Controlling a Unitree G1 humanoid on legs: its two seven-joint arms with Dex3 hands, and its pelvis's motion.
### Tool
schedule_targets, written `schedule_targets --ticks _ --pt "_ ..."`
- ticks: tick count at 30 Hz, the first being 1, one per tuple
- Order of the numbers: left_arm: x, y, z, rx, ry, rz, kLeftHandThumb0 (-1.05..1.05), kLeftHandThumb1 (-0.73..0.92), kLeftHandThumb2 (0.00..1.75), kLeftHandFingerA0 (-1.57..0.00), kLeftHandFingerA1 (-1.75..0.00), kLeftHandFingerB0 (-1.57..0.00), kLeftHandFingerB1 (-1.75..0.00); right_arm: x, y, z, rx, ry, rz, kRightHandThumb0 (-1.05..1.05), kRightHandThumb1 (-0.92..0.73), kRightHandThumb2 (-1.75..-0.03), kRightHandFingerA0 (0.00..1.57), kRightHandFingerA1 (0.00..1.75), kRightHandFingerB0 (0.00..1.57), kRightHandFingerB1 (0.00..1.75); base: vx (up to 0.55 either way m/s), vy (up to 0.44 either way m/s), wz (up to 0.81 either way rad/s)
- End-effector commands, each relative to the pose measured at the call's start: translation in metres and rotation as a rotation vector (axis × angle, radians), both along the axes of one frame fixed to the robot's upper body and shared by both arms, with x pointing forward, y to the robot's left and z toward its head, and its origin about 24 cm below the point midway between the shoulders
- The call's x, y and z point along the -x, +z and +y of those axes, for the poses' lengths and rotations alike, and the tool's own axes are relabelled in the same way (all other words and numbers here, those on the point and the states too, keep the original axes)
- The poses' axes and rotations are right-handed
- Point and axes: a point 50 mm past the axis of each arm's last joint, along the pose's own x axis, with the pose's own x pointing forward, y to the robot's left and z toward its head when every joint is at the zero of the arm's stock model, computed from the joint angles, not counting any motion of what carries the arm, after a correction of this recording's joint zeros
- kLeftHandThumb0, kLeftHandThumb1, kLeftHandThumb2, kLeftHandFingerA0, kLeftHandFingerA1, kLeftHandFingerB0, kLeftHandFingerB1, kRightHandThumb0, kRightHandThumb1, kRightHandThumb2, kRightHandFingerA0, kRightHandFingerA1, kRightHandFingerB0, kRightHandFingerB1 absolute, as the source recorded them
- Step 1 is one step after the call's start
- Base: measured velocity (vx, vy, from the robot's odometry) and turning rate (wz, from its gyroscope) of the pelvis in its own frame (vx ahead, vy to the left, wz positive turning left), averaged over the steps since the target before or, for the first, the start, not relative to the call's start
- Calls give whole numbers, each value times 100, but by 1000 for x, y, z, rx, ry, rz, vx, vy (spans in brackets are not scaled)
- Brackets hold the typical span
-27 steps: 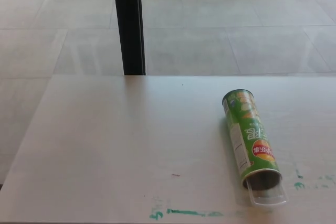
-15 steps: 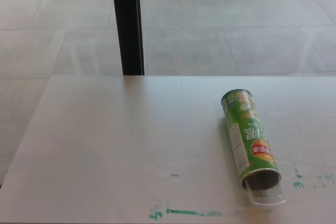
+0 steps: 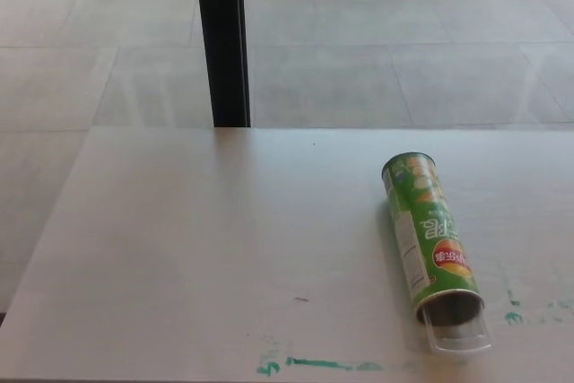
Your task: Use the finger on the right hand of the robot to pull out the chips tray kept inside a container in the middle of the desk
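A green chips can (image 3: 427, 232) lies on its side on the white desk (image 3: 215, 248), right of the middle, with its open mouth toward the near edge. A clear plastic tray (image 3: 457, 336) sticks a short way out of that mouth, its lip resting on the desk. Neither of my hands shows in the head view.
Green marker smears (image 3: 318, 364) run along the desk's near edge, with more (image 3: 513, 316) to the right of the can. A black post (image 3: 222, 39) stands behind the desk's far edge, on a tiled floor.
The camera has shifted slightly; the can and tray lie as before.
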Motion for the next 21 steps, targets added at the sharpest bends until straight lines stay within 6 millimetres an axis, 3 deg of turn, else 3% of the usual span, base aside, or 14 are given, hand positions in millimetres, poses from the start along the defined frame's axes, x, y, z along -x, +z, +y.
schedule_targets --ticks 1,2,3,4,5,11,14,21 --pt "0 7 7 -17 1 -33 -67 71 61 -33 -71 -43 -66 -40 99 81 422 412 -154 -59 -48 -85 80 70 41 50 0 0 0" --pt "0 7 7 -11 -1 -36 -68 71 63 -31 -72 -31 -58 -47 103 102 469 515 -145 -37 -59 -58 80 57 43 38 0 0 0" --pt "0 7 7 -8 -2 -38 -68 71 63 -31 -72 -31 -58 -49 104 112 488 559 -142 -37 -59 -58 80 57 43 38 0 0 0" --pt "0 7 7 -8 0 -41 -65 56 102 -32 -69 -28 -61 -52 105 118 512 593 -122 -31 -59 -58 79 59 41 37 0 0 0" --pt "0 8 7 -13 -17 -33 -68 74 62 -29 -71 -34 -57 -55 105 126 544 638 -116 -29 -58 -57 80 60 40 38 0 0 0" --pt "0 5 5 -21 -1 -30 -68 72 62 -34 -73 -42 -62 -70 93 156 540 782 -57 -25 -59 -58 83 67 37 41 0 0 0" --pt "0 6 5 -15 -2 -31 -66 74 62 -32 -71 -33 -56 -75 81 169 562 864 47 -29 -62 -58 78 72 35 38 0 0 0" --pt "0 5 6 -14 3 -26 -67 74 62 -33 -71 -31 -49 -77 62 185 580 947 131 -28 -62 -58 78 71 37 40 0 0 0"
